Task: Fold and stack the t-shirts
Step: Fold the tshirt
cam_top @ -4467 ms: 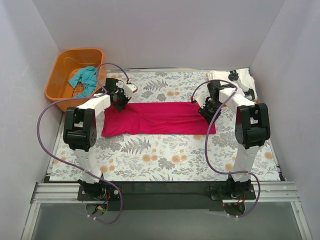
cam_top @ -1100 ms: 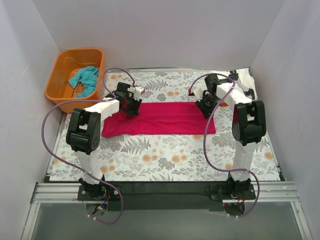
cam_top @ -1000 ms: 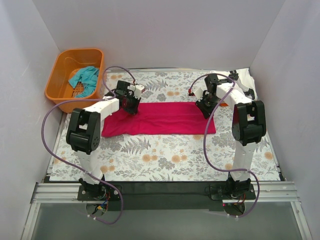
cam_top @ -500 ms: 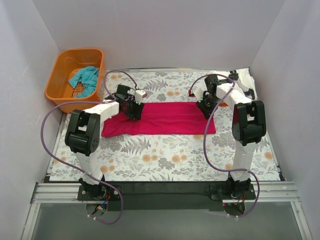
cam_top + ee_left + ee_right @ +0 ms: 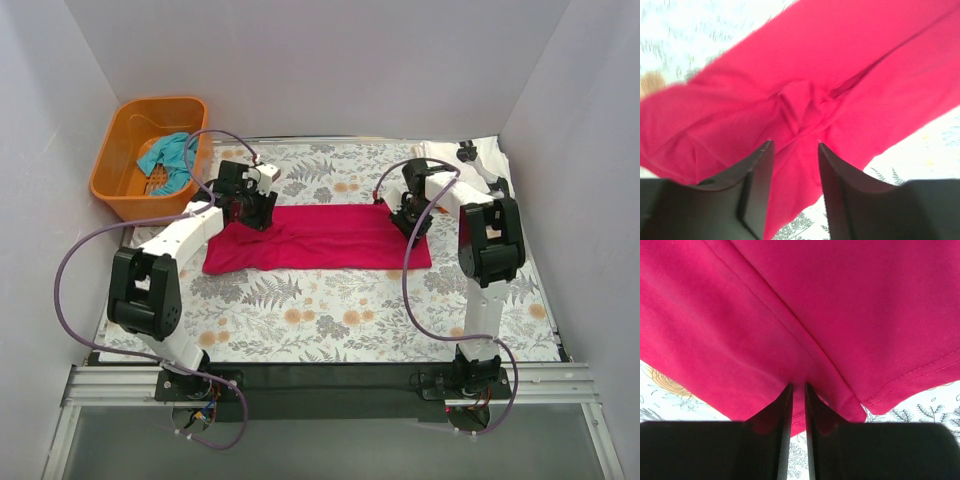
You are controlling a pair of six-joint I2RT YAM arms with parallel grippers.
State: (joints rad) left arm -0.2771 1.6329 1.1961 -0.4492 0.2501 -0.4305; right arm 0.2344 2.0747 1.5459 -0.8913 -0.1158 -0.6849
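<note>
Red shirt (image 5: pixel 320 237): lies flat as a long band across the middle of the counter (image 5: pixel 330 310). Its left end is wider and rumpled. Both wrist views crop it.
Left claw (image 5: pixel 794 150): over the red shirt's far left corner, fingers partly open. A small bunched ridge of cloth sits just ahead of the gap. Whether the tips touch the cloth is hard to tell.
Right claw (image 5: pixel 798 390): at the red shirt's right end, fingers pressed almost together. A crease runs down to the right of them, and the claw has not pinched the cloth yet.
White shirt (image 5: pixel 487 160): beyond the red shirt's right end, with black marks. The right arm covers part of it, so its shape is unclear.
Teal shirt (image 5: pixel 168 160): beyond the red shirt's left end, crumpled inside the basket (image 5: pixel 165 100).
Top view: the wrists cover both claws' tips.
</note>
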